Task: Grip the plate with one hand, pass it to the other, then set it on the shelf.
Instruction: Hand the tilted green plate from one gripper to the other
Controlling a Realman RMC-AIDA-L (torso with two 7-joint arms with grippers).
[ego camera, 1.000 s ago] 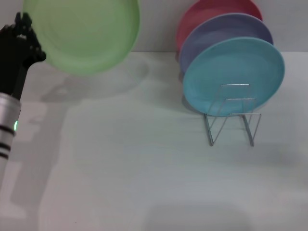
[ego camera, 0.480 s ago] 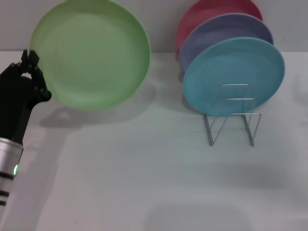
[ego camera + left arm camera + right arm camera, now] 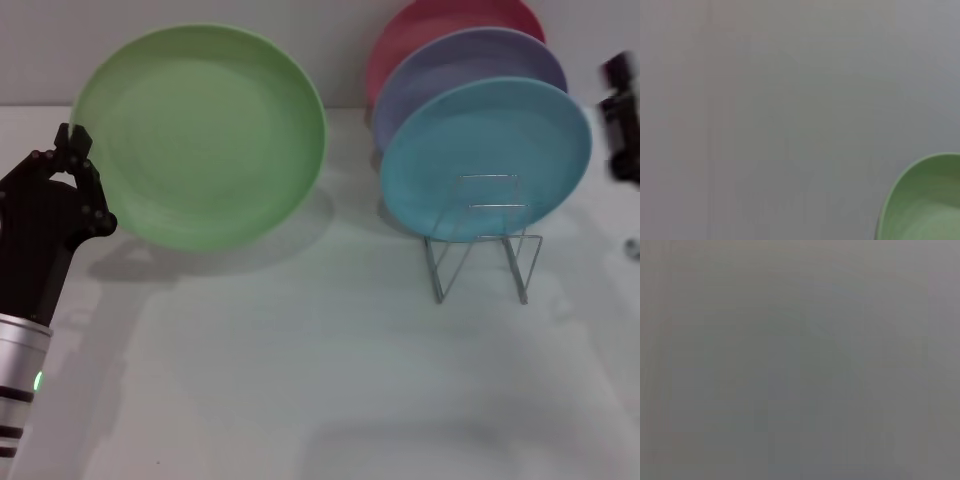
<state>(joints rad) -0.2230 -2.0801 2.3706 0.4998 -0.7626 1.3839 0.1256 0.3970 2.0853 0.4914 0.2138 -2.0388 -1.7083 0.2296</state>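
Two grippers on my feed: left gripper clenched on green plate rim, held aloft; right gripper blurred at edge, grip unreadable.

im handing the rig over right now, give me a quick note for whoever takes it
Left gripper: shut on the green plate at its rim, holding it up on edge above the table, left of the rack.
Right gripper: at the far right edge of the head view, blurred; fingers unreadable, nothing seen in it.
Rack: pink plate, lavender plate and blue plate stand in it; the front loops look free.
Done: plate gripped and lifted.
Left: pass the plate to the right gripper, then set it in the rack, probably in front of the blue plate.
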